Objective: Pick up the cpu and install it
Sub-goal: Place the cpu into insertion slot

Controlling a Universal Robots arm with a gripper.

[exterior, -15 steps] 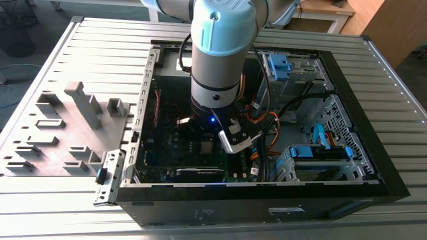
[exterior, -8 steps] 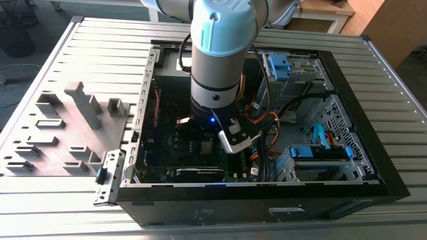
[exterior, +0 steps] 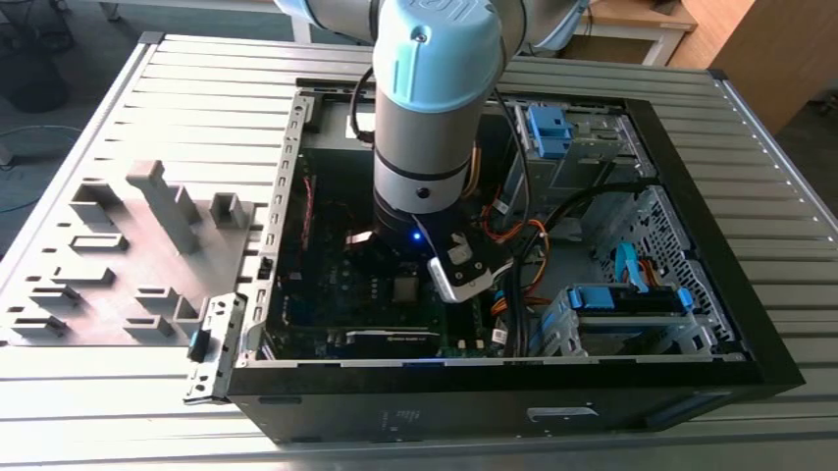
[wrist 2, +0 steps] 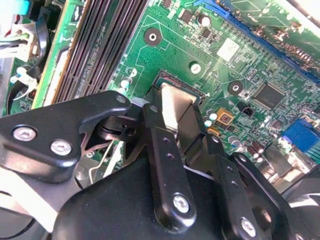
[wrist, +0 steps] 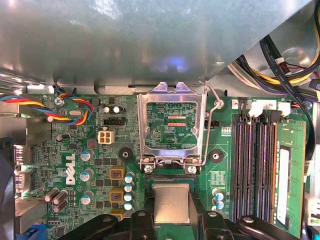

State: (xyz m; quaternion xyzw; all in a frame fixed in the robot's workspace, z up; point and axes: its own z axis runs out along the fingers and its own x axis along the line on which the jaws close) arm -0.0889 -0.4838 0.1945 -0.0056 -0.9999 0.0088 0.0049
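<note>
First wrist view shows the cpu [wrist: 171, 202] clamped by two opposite edges between the black fingers [wrist: 141, 221] of the tool [wrist: 171, 216]. It is right at the socket [wrist: 170, 178]. Whether it hangs just above the recess or already rests in it I cannot tell.

To place it well, I judge the chip must be level and square to the recess and come down straight, with no sliding or pressing. The contacts beneath are likely delicate, and a skewed corner could catch on the rim. The frame [wrist: 143, 125] stands tipped up clear of the opening with its lever [wrist: 214, 102] swung aside, so nothing blocks a vertical path.

The chip is a thin, flat square with a smooth silver-grey metal top and a dull sheen. The fingers are matt black bars, flat-sided and fixed with bright screws. The frame is shiny stamped steel with a large square window, and the lever is bent wire. The board [wrist: 220, 175] is glossy green and studded with small round capacitors. Long dark ribbed slots [wrist: 255, 165] run beside the socket.
</note>
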